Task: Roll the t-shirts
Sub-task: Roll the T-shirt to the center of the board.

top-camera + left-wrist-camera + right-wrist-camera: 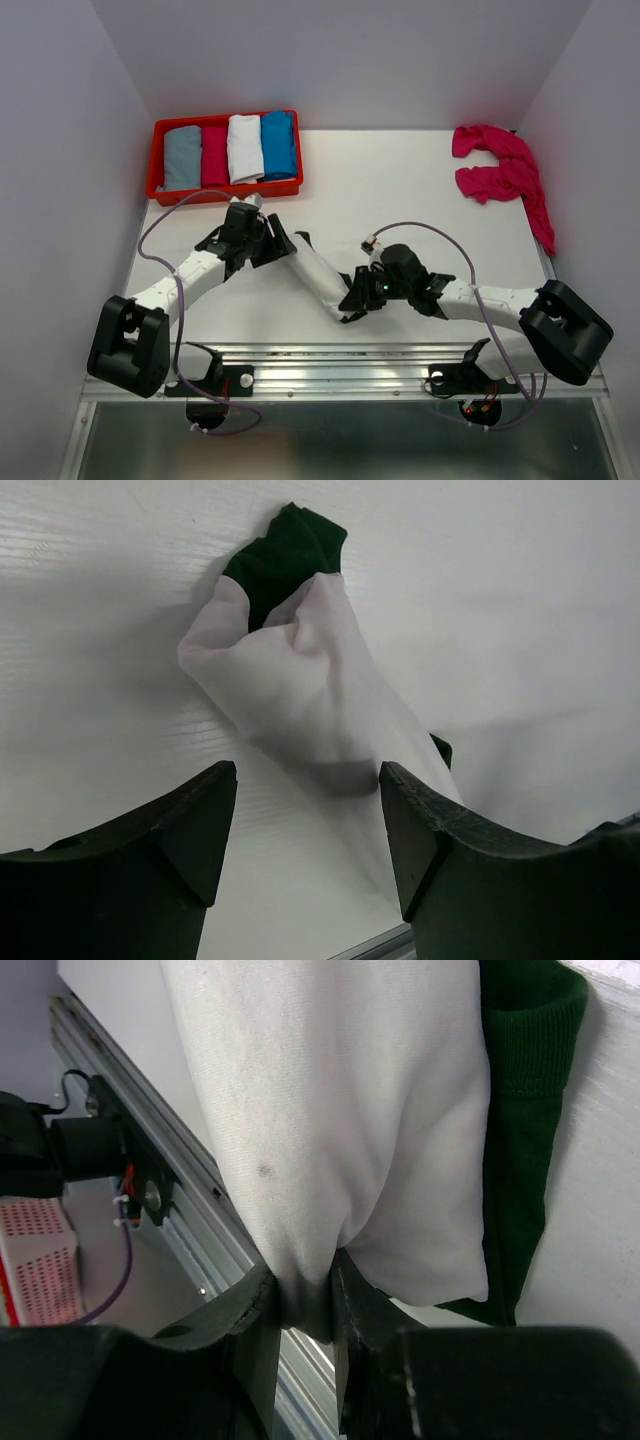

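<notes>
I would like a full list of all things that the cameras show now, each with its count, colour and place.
tray: one, red, far left of the table.
rolled shirts: four, grey, magenta, white and blue, side by side in the tray.
rolled t-shirt: one, cream-white with dark green parts, middle of the table, between the grippers.
crumpled t-shirts: one heap, magenta-pink, far right corner; number unclear.
table: one, white, under everything.
rail: one, silver, near edge.
cables: two, purple, one along each arm.
left gripper: one, black, open, over one end of the rolled t-shirt.
right gripper: one, black, shut on the other end.
</notes>
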`<state>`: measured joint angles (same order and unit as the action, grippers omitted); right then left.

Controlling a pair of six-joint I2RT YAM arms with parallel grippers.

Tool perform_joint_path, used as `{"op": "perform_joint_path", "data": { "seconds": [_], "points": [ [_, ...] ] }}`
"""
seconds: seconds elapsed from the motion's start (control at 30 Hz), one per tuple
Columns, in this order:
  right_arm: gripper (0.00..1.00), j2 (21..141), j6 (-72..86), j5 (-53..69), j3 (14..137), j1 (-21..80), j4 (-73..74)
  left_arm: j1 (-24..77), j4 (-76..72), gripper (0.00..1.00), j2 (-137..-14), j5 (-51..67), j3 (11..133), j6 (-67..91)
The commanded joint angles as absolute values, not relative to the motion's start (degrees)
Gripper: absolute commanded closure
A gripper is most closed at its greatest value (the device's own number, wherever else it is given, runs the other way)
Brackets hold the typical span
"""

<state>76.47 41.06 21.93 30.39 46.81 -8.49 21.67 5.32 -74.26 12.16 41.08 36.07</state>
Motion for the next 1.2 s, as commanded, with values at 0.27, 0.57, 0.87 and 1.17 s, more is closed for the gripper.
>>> {"op": "perform_joint_path", "data": {
  "seconds": [0.27,0.57,0.87,1.17],
  "points": [
    [0.99,77.0,53.2,40.4,22.7,39.1,-29.3,21.7,1.8,0.30,-72.3,15.4,43.2,35.7],
    [0.99,81.6,58.4,46.1,20.0,35.0,-37.4,22.8,0.7,0.30,-75.2,16.7,46.1,34.9],
    [0.99,88.1,65.7,51.4,17.0,31.6,-50.4,25.6,-2.5,0.31,-80.8,17.6,49.3,34.8],
    [0.99,91.6,67.6,53.8,14.3,27.9,-56.6,27.0,-3.9,0.31,-86.5,18.9,54.5,34.3]
  ]
}}
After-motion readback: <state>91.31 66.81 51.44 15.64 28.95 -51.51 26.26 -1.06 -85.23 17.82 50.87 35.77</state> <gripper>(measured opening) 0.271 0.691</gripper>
